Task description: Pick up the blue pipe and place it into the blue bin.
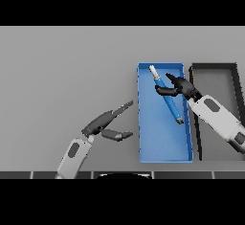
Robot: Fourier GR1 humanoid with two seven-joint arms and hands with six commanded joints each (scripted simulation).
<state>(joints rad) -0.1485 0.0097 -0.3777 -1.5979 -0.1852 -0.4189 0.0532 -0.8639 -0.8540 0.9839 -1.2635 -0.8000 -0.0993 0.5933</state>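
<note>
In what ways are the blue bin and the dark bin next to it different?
The blue bin is bright blue, while the dark bin is nearly black. The blue bin has the blue pipe lying slantwise in it; no object shows in the dark bin. The right hand is over the blue bin at the pipe, whereas its forearm crosses the dark bin. The blue bin is nearer the left hand. Both are rectangular, open-topped, and side by side on the table.

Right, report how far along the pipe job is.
Mostly done: the blue pipe lies slanted inside the blue bin. In hand: the right hand sits over the pipe's middle, fingers curled at it; whether it grips is unclear. Left: let go and pull clear. The left hand rests open on the table.
</note>
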